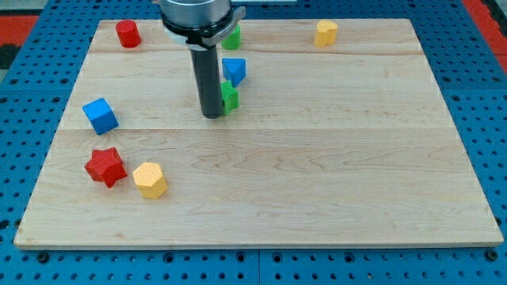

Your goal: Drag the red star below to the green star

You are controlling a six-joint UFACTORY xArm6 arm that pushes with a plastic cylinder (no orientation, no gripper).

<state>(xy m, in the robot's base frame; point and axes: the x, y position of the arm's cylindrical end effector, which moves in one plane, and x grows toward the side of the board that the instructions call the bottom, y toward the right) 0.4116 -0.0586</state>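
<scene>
The red star (105,166) lies near the view's left edge of the wooden board, low down, close to a yellow block (150,180) on its right. A green block (230,96), mostly hidden by my rod, sits near the board's middle top; its shape is not clear. Another green block (232,36) shows partly behind the arm at the top. My tip (211,115) rests on the board just left of the lower green block, touching or nearly touching it, far up and right of the red star.
A blue block (234,70) sits just above the lower green block. A blue cube (101,115) lies at the left, above the red star. A red cylinder (127,34) is at the top left, a yellow block (325,32) at the top right.
</scene>
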